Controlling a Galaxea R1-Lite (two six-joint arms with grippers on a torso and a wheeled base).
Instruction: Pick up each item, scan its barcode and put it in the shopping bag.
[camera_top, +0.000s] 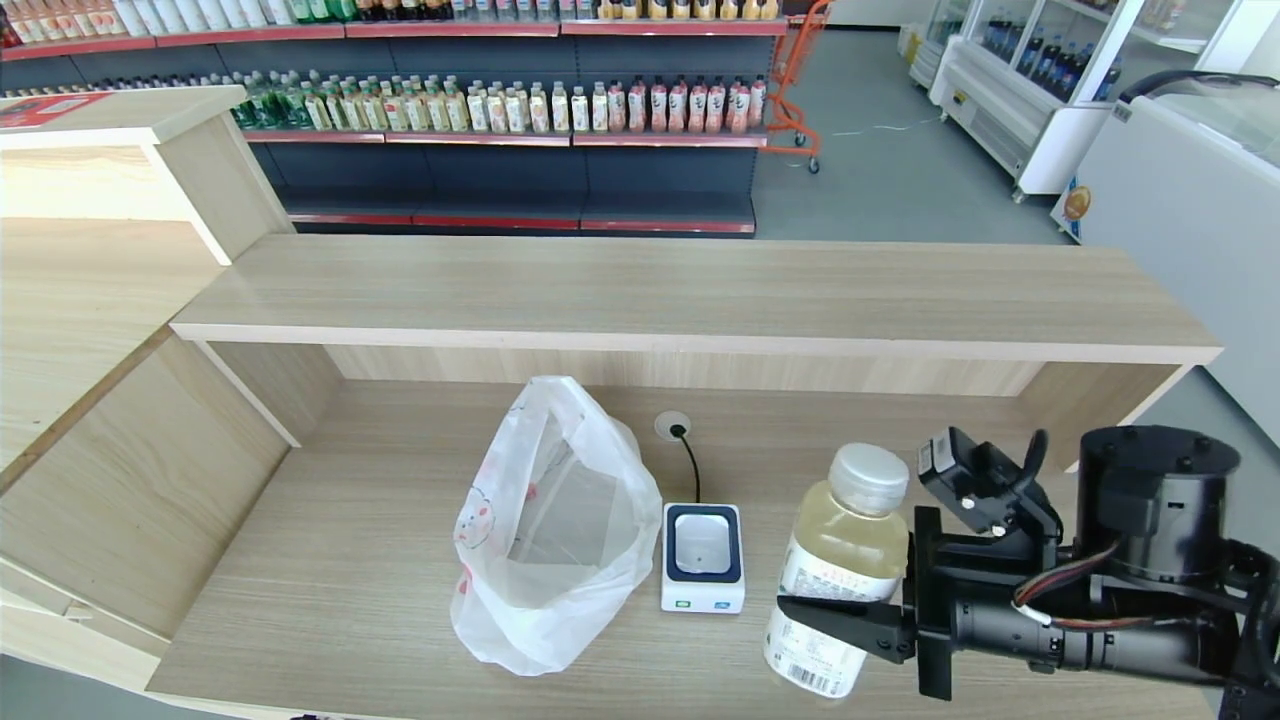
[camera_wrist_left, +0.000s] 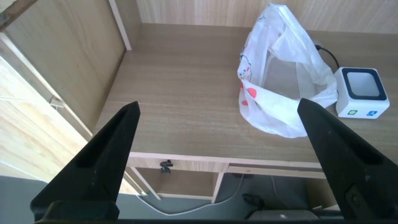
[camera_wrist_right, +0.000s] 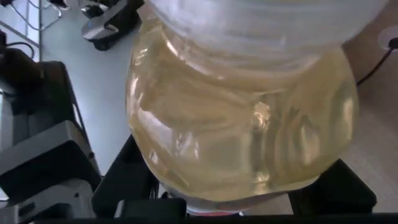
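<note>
- Wooden counter (camera_top: 350, 560) is shared by shopping bag (camera_top: 545, 530) and scanner (camera_top: 702, 556).
- Pale-yellow bottle (camera_top: 845, 550) is clamped in the right gripper (camera_top: 850, 612).
- Jaws of the left gripper (camera_wrist_left: 217, 106) are spread wide, nothing held.

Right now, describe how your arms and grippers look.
The right arm is black with a bolted cylindrical joint housing. Red, white and black cables loop along its wrist, and a black camera with a white label sits on top. The right gripper and left gripper have flat, tapered black fingers.
</note>
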